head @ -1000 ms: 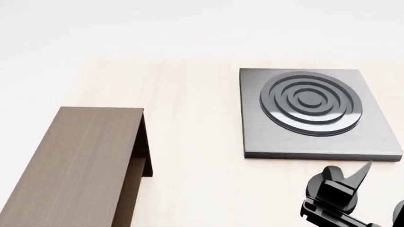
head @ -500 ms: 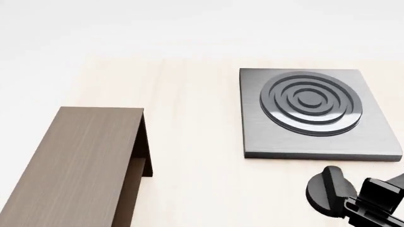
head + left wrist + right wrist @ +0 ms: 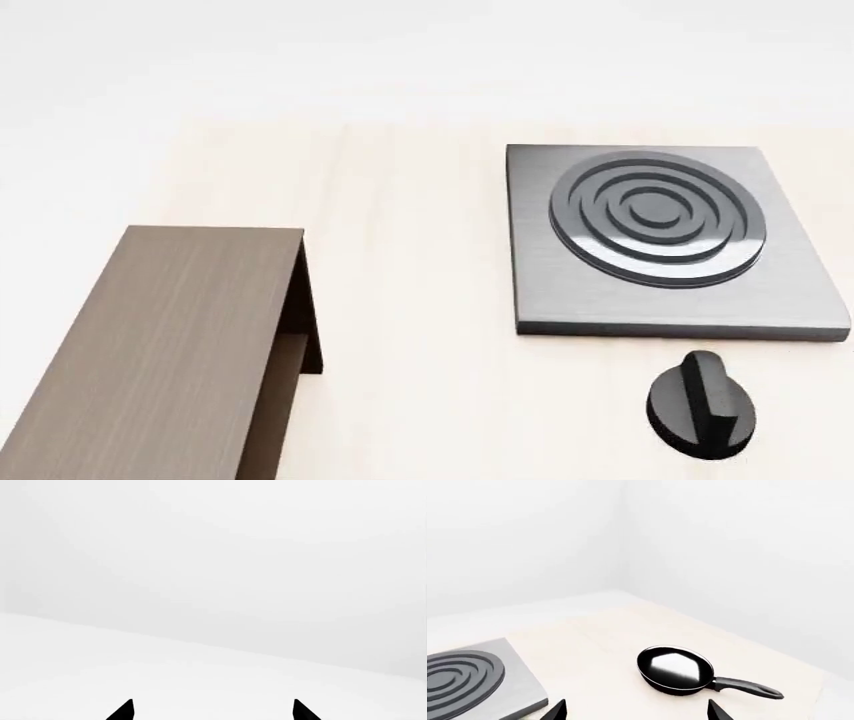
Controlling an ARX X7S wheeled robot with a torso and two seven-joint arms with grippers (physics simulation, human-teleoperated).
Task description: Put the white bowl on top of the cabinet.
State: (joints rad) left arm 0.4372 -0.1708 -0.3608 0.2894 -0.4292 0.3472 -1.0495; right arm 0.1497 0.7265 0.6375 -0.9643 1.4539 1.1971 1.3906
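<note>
Right gripper (image 3: pixel 636 711) spread apart, nothing between the tips; ahead of it, black frying pan (image 3: pixel 675 670) on the pale table (image 3: pixel 600 645), grey stove plate (image 3: pixel 467 682) off to one side. Left gripper (image 3: pixel 212 711) likewise parted, facing blank white. Cabinet (image 3: pixel 160 350) only in head view; white bowl nowhere visible.

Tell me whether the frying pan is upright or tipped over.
Upright: the frying pan sits flat on the table, its open side up and handle level.
</note>
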